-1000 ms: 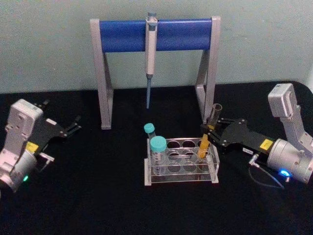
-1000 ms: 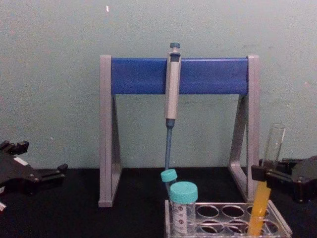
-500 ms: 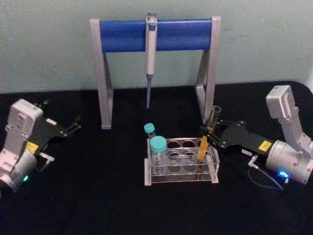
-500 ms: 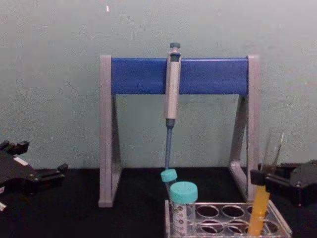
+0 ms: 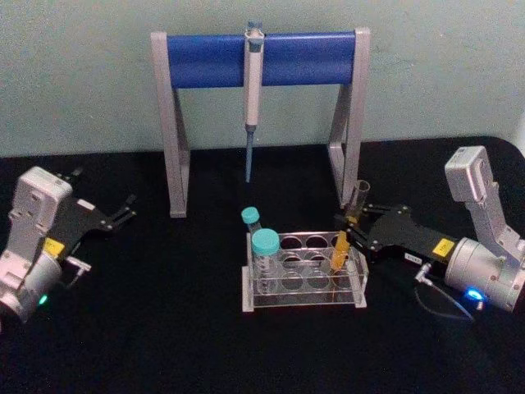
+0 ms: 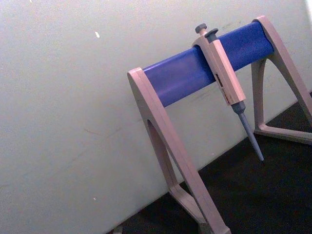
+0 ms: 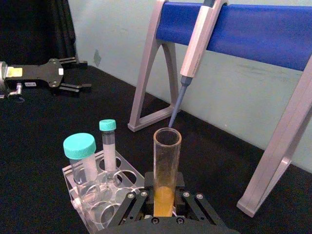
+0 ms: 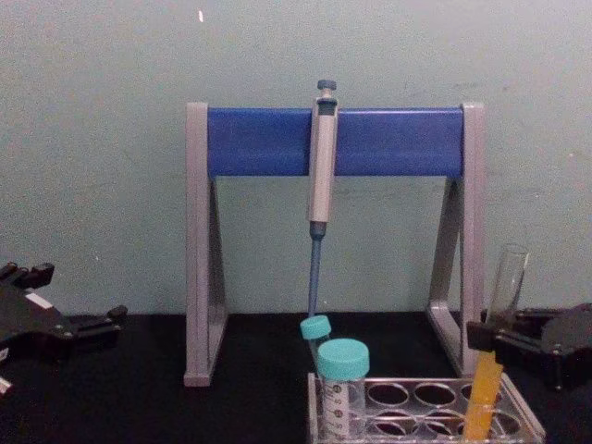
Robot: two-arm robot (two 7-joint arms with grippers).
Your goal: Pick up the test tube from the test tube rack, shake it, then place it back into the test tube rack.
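Right now the right gripper has its jaws closed on the test tube, gripping the glass about midway up, just above the orange-yellow liquid. In the right wrist view the open rim of the tube stands clear above the jaws, and the liquid sits between the black fingers. The tube leans slightly, with its round bottom down in a hole at the right end of the test tube rack, a little right of centre in the head frame.

I can't say for certain whether this is the lift or the return. Either way, the step in hand wants the tube kept in line with its hole. A capless tube of liquid should stay close to upright, so any travel ought to go straight along the tube's own axis, slowly, without dragging the glass against the rim of the top plate. The rack is light clear plastic and could tip or slide if the tube catches sideways.

Beside it, at the left end of the rack, stand a wide teal-capped tube and a thin teal-capped tube, well clear of the work. Behind them, in the upper middle of the frame, a pipette hangs from the blue bar of the pipette stand. The left gripper rests idle over the black table at the left edge, jaws apart.
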